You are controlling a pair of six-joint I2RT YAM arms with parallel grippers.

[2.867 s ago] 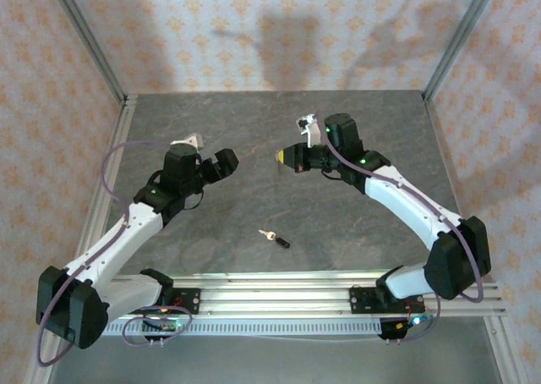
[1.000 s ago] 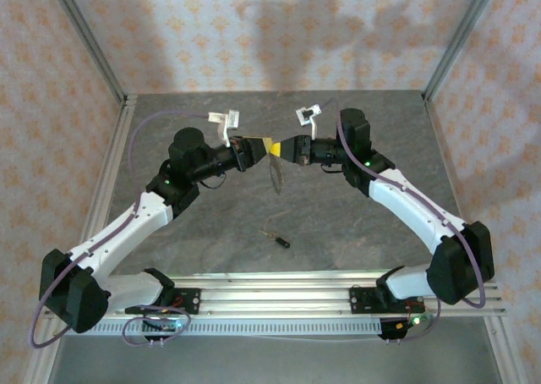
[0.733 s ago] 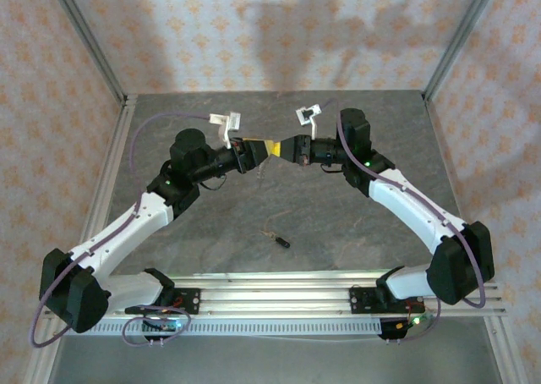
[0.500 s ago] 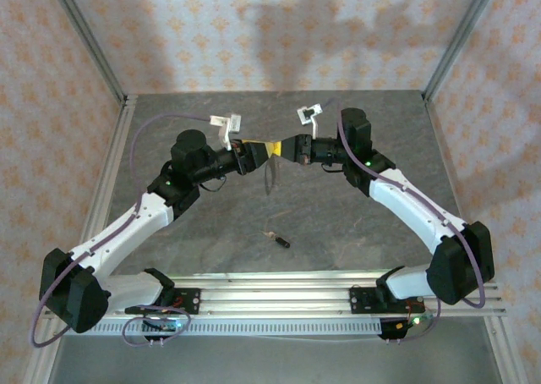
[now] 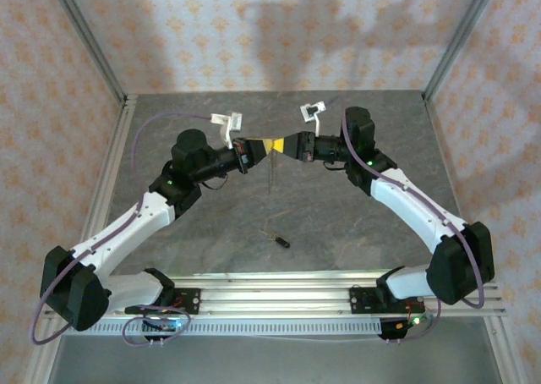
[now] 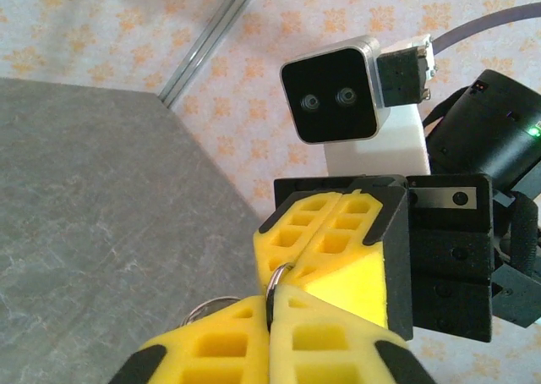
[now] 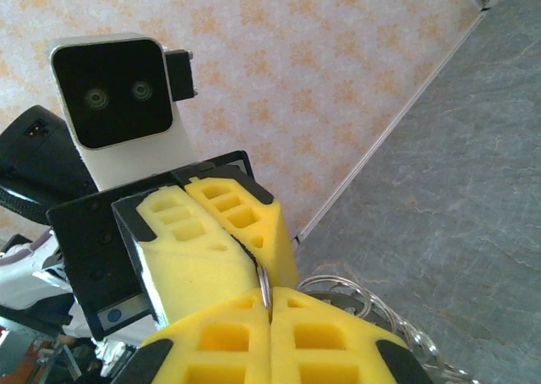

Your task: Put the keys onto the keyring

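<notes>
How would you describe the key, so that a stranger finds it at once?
Start at the grey table, then the metal rail along its near edge. Just beyond the rail's middle lies the key, flat and alone: tiny, with a black head and pale blade, unlike the thin keyring hanging in mid-air beyond it.

Quick tally from the overhead view: one key (image 5: pixel 278 239), lying lower middle on the one bench (image 5: pixel 355 232). One keyring (image 5: pixel 270 169), a thin loop in the upper middle. Two arms, left arm (image 5: pixel 127 223) and right arm (image 5: pixel 414 202), so two tools as well: left tool (image 5: pixel 262 146), right tool (image 5: pixel 285 145). Two white cameras: left wrist camera (image 5: pixel 226 122), right wrist camera (image 5: pixel 311 112).
</notes>
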